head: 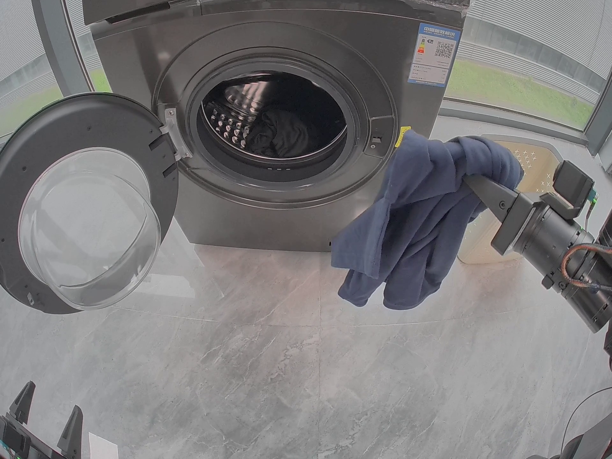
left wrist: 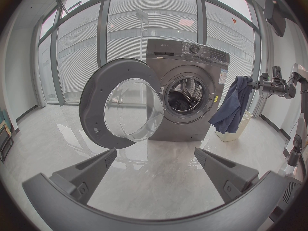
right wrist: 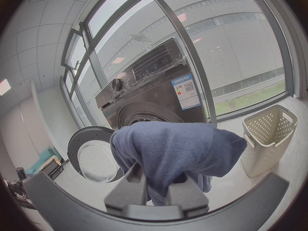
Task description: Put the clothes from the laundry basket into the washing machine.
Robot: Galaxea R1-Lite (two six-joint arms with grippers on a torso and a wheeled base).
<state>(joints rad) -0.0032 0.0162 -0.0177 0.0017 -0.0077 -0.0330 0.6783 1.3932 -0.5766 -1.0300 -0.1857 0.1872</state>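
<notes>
My right gripper (head: 468, 176) is shut on a blue garment (head: 414, 224), which hangs in the air to the right of the grey washing machine (head: 280, 103). The same blue garment (right wrist: 173, 151) drapes over the fingers (right wrist: 187, 194) in the right wrist view, and it (left wrist: 232, 105) shows farther off in the left wrist view. The machine's round door (head: 83, 202) stands swung wide to the left. A dark piece of clothing (head: 280, 135) lies inside the drum. The cream laundry basket (right wrist: 268, 138) stands on the floor right of the machine. My left gripper (left wrist: 154, 164) is open, low at the near left.
Grey marble floor (head: 274, 364) stretches out in front of the machine. Tall windows (left wrist: 128, 32) run behind it. The open door (left wrist: 120, 103) juts out over the floor on the left side.
</notes>
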